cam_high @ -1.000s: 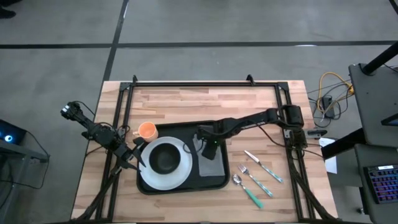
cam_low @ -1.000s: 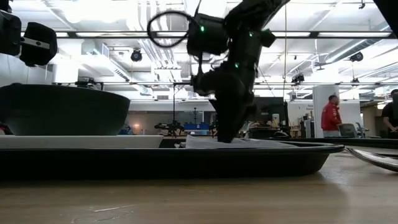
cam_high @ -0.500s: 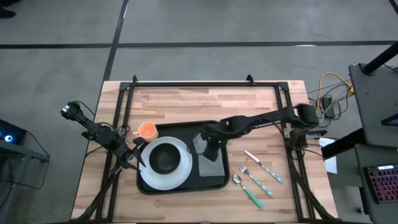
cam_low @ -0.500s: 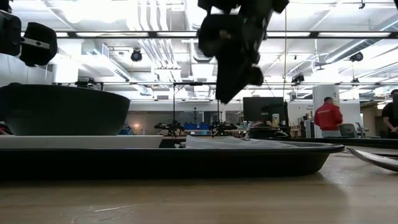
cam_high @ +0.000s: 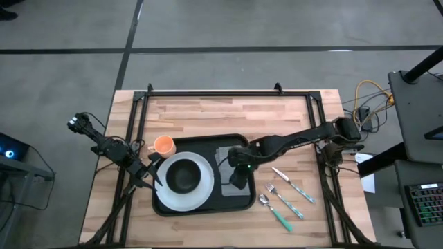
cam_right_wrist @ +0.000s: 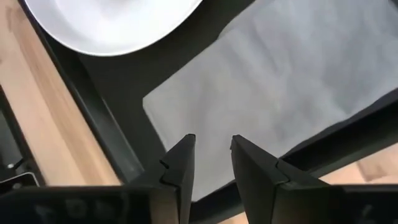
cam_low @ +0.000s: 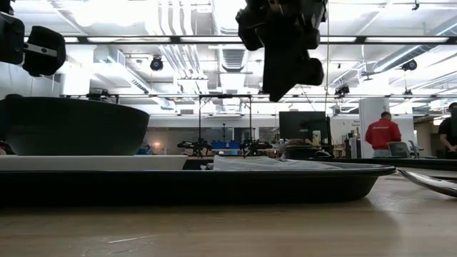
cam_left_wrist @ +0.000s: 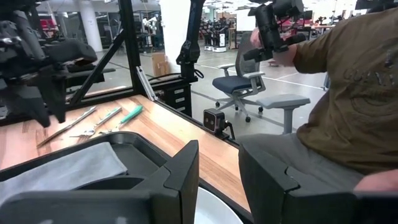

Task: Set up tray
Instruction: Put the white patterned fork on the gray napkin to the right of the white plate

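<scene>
I have the tray (cam_high: 239,200) lying near the middle of the wooden tabletop (cam_high: 208,114), a little toward the front edge. On its left half sits a white plate (cam_high: 201,190) with a dark bowl (cam_high: 183,178) on it, and on its right half lies a grey napkin (cam_high: 227,158), flat inside the rim.

My right claw (cam_high: 237,179) hangs above the napkin, clear of it; in the low view the claw (cam_low: 285,71) is well above the tray rim (cam_low: 214,184) with open air beneath. From the right wrist camera I see its fingers (cam_right_wrist: 180,165) only slightly apart, with nothing between them, and the napkin (cam_right_wrist: 280,93) and the plate's edge (cam_right_wrist: 112,25) below.

My left claw (cam_high: 147,173) waits at the tray's left edge, just beside the plate and below an orange cup (cam_high: 164,145) that stands in the tray's back left corner. In the left wrist view its fingers (cam_left_wrist: 186,168) stand apart and hold nothing.

To the right of the tray, on bare wood, lie a knife (cam_high: 293,185), a fork (cam_high: 284,200) and a spoon (cam_high: 275,211); the handles look teal, though they are small from above. A person (cam_left_wrist: 348,93) in an olive shirt sits beyond the tabletop, holding a dark device up.
</scene>
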